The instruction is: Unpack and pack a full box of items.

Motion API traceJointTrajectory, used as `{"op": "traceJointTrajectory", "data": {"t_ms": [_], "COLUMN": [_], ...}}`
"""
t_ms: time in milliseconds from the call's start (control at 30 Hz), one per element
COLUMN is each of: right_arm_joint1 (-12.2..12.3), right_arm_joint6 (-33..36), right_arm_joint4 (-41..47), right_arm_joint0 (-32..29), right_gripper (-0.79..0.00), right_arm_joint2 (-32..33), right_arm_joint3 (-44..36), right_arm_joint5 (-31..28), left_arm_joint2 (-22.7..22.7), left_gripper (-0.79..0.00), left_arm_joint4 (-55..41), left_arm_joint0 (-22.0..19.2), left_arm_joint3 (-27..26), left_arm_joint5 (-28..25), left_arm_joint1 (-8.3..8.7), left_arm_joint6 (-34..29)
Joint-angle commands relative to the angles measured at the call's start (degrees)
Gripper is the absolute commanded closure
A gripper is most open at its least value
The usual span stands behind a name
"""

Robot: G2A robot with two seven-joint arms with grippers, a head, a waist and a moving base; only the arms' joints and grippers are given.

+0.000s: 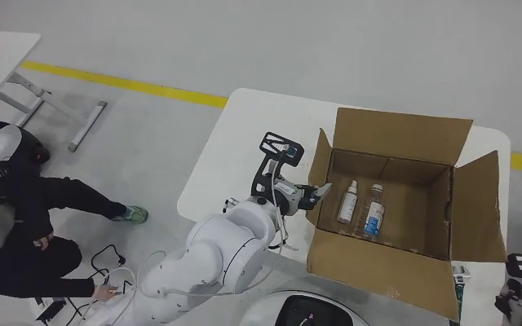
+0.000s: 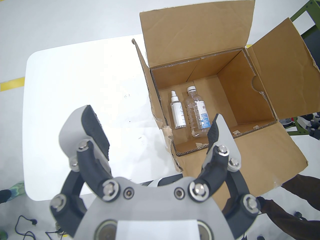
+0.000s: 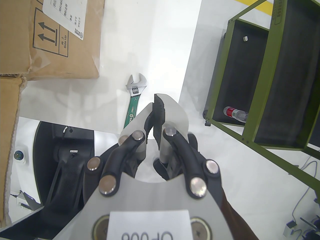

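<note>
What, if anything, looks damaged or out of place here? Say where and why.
The cardboard box is torn and ragged at the corner nearest the left gripper, and small cardboard scraps are along its near rim. Nothing looks spilled.

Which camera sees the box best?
The left wrist view: it looks into the open box, showing its flaps, its floor and the spray bottle and clear bottle lying there. The top view shows the box too, with the same bottles inside. The right wrist view shows an outer wall with a label.
</note>
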Motion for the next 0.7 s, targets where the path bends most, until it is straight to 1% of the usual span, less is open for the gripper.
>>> {"op": "traceJointTrajectory", "data": {"t_ms": [0,633,667], "right_arm_joint1": [0.0,0.0,0.0], "right_arm_joint6": [0.0,0.0,-0.9], "right_arm_joint4": [0.0,0.0,0.1], "right_arm_joint0": [0.0,0.0,-0.1], "right_gripper": [0.000,0.000,0.000], "right_arm_joint2": [0.0,0.0,-0.1], "right_arm_joint3": [0.0,0.0,0.3], "right_arm_joint5": [0.0,0.0,0.0], "left_arm_joint2": [0.0,0.0,0.0], "left_gripper": [-0.785,-0.785,-0.785], "left_arm_joint4": [0.0,0.0,0.0], "left_arm_joint0": [0.0,0.0,0.0], "left_arm_joint3": [0.0,0.0,0.0], "left_arm_joint5": [0.0,0.0,0.0], "left_arm_joint1": [0.00,0.00,0.00], "left_arm_joint6": [0.0,0.0,0.0]}}
